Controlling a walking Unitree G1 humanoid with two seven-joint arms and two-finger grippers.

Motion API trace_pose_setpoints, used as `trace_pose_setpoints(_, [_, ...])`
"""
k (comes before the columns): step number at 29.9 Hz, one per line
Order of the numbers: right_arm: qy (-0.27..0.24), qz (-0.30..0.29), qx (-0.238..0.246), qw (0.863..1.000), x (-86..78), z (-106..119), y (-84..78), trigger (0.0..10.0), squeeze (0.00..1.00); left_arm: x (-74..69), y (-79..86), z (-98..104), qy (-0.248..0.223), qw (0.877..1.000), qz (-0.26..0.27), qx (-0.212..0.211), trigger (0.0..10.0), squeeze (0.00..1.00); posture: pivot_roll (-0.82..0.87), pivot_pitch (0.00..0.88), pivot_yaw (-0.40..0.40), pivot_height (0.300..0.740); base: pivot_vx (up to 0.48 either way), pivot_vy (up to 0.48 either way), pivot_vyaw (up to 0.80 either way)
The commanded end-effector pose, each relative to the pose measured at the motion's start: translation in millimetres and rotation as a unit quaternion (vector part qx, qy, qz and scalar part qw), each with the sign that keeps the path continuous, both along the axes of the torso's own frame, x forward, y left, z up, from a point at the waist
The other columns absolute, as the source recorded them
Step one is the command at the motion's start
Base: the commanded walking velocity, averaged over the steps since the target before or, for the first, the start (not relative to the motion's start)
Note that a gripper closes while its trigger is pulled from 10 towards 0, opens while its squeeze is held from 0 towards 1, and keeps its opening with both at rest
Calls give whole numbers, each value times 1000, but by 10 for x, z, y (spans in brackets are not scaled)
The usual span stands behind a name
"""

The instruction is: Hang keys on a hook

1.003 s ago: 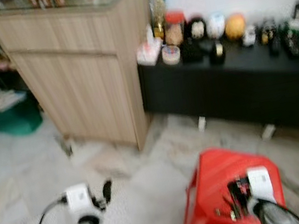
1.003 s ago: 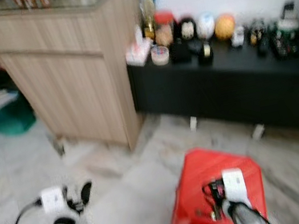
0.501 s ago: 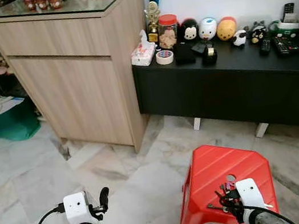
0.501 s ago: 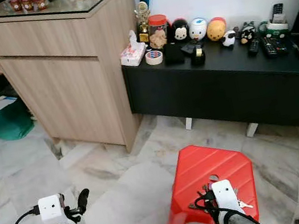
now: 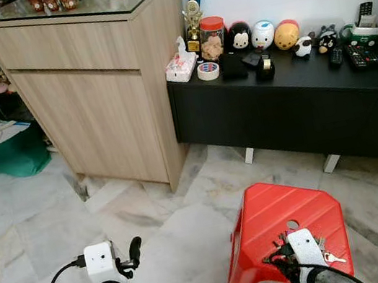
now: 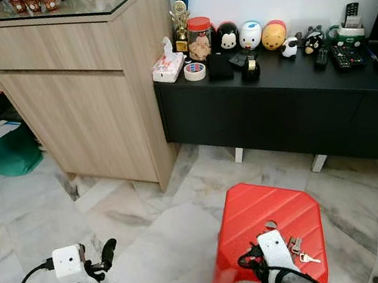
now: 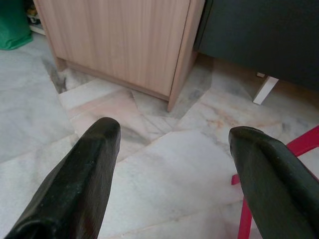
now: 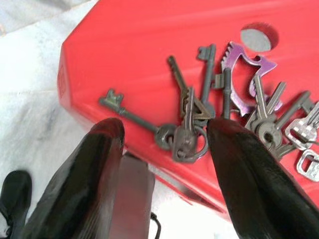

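Keys point(image 8: 219, 114) lie in a loose bunch on the near part of the red stool point(image 5: 282, 213), fanned out on its top beside a small round hole, with a purple tool among them and a couple of silver ones trailing off to the right. Right claw point(image 8: 164, 139) hangs just over the bunch, fingers spread to either side of the ring and closed on nothing; whether the tips touch the stool cannot be told. Left claw point(image 7: 174, 149) is held low over the marble floor point(image 5: 150, 214), well apart from the stool, its fingers also spread wide and empty. Farther off stands a wooden cabinet point(image 5: 92, 92) with a glass top, a green bin point(image 5: 3, 148) on the floor to its left. Against the far wall runs a low black desk point(image 5: 292, 105) carrying a tissue box, a tape roll, a jar, small figures and remotes.
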State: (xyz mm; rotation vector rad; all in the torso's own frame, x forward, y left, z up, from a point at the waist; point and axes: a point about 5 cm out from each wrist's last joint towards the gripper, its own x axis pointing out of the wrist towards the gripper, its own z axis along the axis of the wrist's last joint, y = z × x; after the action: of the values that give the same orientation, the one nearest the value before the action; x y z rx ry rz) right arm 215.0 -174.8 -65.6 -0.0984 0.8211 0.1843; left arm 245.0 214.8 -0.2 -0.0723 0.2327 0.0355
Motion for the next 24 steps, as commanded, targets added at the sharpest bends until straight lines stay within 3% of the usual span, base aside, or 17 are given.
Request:
trace_pose_setpoints(1, [-4,-6,-2,1000,14,8,-5,10000,0,10,-24,9,2,1000,-10,4,10000,0,57,0,-53,645,0,0,0])
trace_pose_setpoints(3, [-39,-44,5,998,101,76,-47,10000,0,13,4,43,-10,1000,0,0,10000,0,61,0,-60,645,0,0,0])
trace_pose_setpoints(9, [-62,-48,9,997,187,137,-31,10000,0,23,-34,66,-17,1000,0,-3,10000,0,73,4,-75,645,0,0,0])
trace_pose_setpoints(24, [-53,-48,14,997,119,99,-68,10000,0,-33,-78,52,-15,1000,6,-9,10000,0,92,92,-93,625,0,0,0])
